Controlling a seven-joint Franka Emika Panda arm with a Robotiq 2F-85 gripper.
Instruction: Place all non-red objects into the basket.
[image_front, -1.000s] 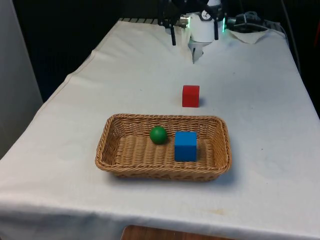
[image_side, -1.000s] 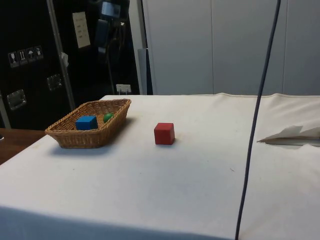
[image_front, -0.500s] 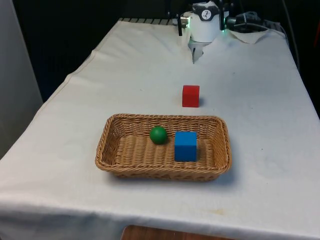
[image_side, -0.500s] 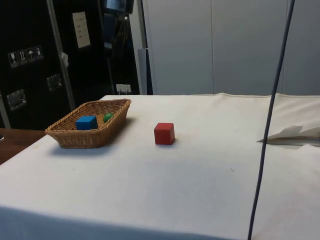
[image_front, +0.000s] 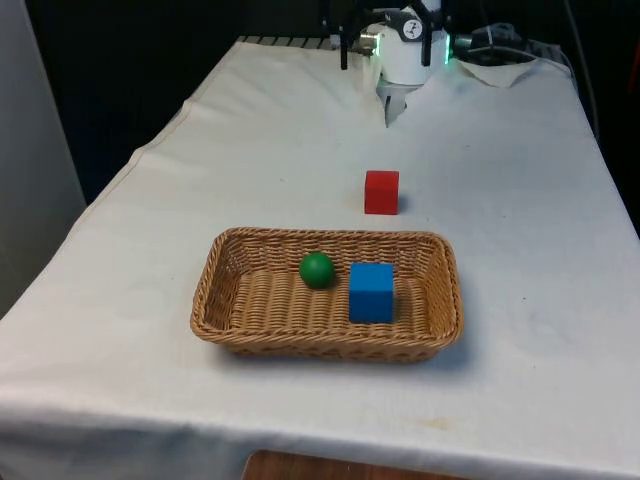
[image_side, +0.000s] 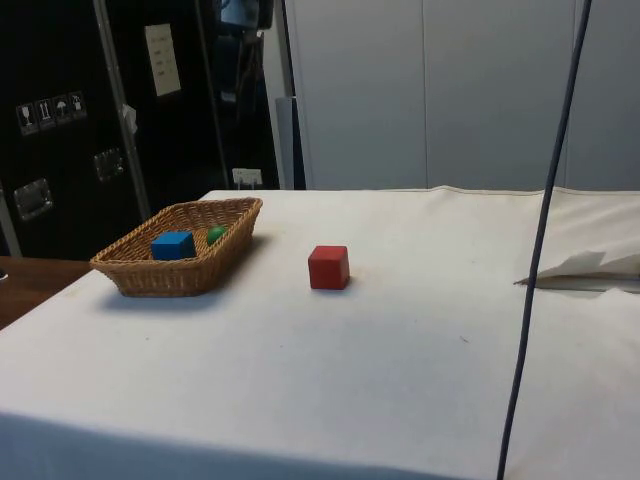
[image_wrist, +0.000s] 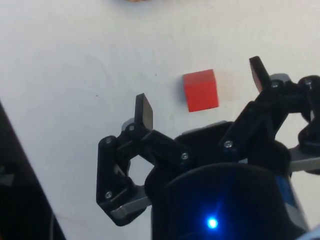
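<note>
A wicker basket stands near the table's front edge, and in the side view the basket is at the left. Inside it lie a green ball and a blue cube, side by side; the ball and the blue cube also show over the rim from the side. A red cube rests on the cloth just beyond the basket, apart from it. My gripper hangs open high above the red cube, with nothing between its fingers.
Crumpled white paper lies at the table's far end, on the front view's right. A dark cable hangs down in the side view. Bare white cloth surrounds the basket and the red cube.
The arm's upper parts have shifted a little at the far end, and the hanging cable moved to the right in the side view. The basket, ball and both cubes stayed put.
</note>
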